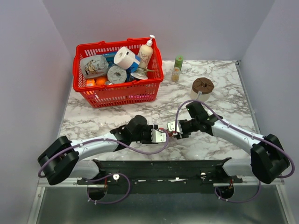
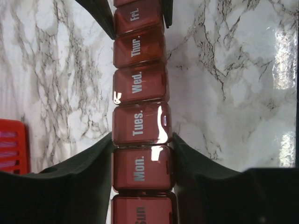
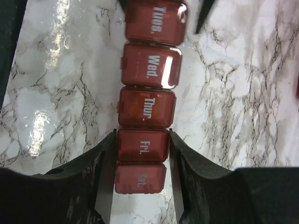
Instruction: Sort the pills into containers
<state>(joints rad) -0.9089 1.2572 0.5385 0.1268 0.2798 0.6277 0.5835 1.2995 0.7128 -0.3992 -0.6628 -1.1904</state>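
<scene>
- One maroon strip (image 2: 140,126) of joined day compartments is held above the marble table (image 1: 233,93). It is mid-table between the two arms, with every visible lid shut and the contents hidden.
- Two grippers hold it, one near each end.
- The left gripper (image 2: 142,137) is narrowed onto the strip, with its fingers touching both sides of the Mon. compartment.
- The right gripper (image 3: 142,133) is likewise clamped on the strip, with its fingers pressed against both sides of the Fri. compartment.
- The left wrist view shows six labels, Sun to Fri. Only this view shows Sun and Mon.
- The right wrist view shows five labels, Tues. to Sat. Only this view shows Sat.
- Read together, the two wrist views give seven days.
- In the top view the grippers hide almost all of the strip, and no label is readable.
- Only the top view shows the far side of the table. One full red basket (image 1: 117,95) stands at the far left, one green-capped bottle (image 1: 177,69) is just right of it, and one brown-topped jar (image 1: 202,87) sits nearer the right arm.
</scene>
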